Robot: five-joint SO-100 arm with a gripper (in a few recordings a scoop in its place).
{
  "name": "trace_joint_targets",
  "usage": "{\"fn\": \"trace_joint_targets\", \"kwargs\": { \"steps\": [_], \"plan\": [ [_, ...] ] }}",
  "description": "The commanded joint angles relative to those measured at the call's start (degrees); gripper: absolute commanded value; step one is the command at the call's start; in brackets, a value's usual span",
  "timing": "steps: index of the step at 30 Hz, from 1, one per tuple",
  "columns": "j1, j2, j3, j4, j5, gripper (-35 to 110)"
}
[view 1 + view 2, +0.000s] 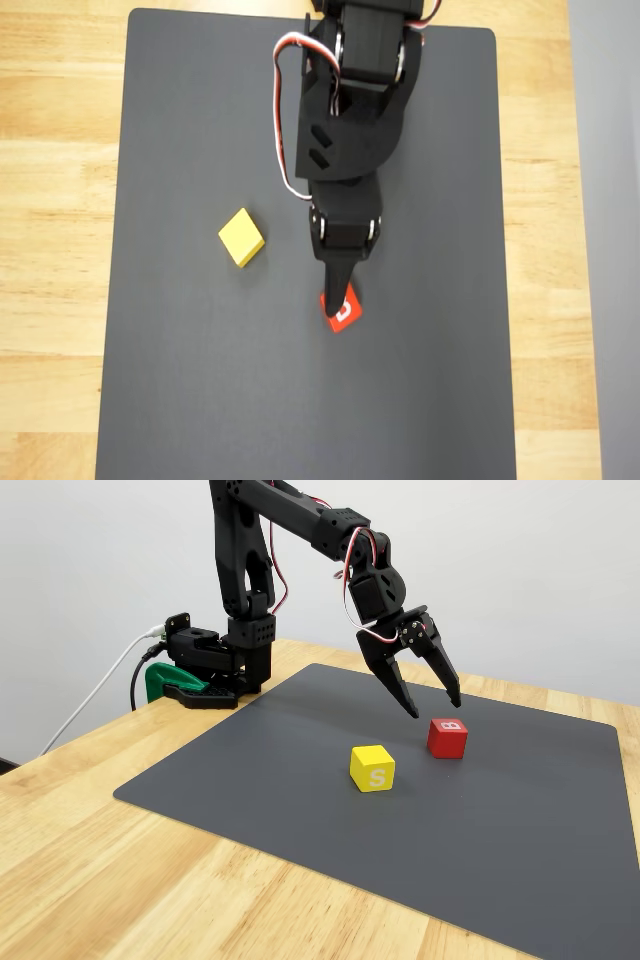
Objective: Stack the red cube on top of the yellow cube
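From my station I see the end effector (436, 706) hanging above the dark mat (520, 820), its two fingers spread apart with nothing between them, tips pointing down. In the fixed view the red cube (447, 738) rests on the mat just below the fingertips, not touching them, with a white mark on its top face; I read it as a letter but it is too small to be sure. In the overhead view the end effector (338, 290) reaches toward 6 o'clock from the arm's base at 12 o'clock, and its tip overlaps the upper edge of the red cube (343, 314), so I cannot tell from there how high it hangs. The yellow cube (241, 237) lies on the mat at about 10 o'clock from the red one, well apart from it and turned corner-on. In the fixed view the yellow cube (372, 768) shows a white letter S on its near side face, and it sits at roughly 8 o'clock from the red cube. Both cubes sit flat on the mat, which lies on the wooden bench (120, 880). The black arm (300, 520) has red and white wires along it.
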Motion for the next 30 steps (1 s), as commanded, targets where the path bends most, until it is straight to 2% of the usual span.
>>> {"fn": "trace_joint_targets", "kwargs": {
  "steps": [1, 30],
  "plan": [
    [0.4, -1.1, -3.8, 1.1, -0.9, 22],
    [-3.4, -16.6, -22.9, 14.5, -2.0, 23]
  ]
}}
